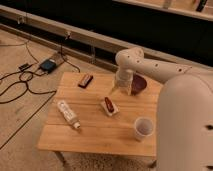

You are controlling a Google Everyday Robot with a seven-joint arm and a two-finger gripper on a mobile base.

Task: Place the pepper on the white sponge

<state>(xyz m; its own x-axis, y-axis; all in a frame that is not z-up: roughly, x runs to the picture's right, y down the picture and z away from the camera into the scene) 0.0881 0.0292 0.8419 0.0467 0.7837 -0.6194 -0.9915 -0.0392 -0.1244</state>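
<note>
Already, in your one camera view, the pepper [108,104] lies lengthwise on the white sponge [111,107], near the middle of the wooden table [95,132]; judged from that, the placing looks done. Your gripper [121,89] hangs above the tabletop just behind and to the right of the sponge, apart from the pepper and close beside the dark maroon bowl [139,84]. The pincer stands part open. The arm [150,67] bends in from the right, probably so the wrist points straight down over the work. A white tube [67,113] lies diagonally toward the left edge, a brown block [85,80] sits at the back, and a white cup [143,128] stands near the front right, all well apart from the sponge.
</note>
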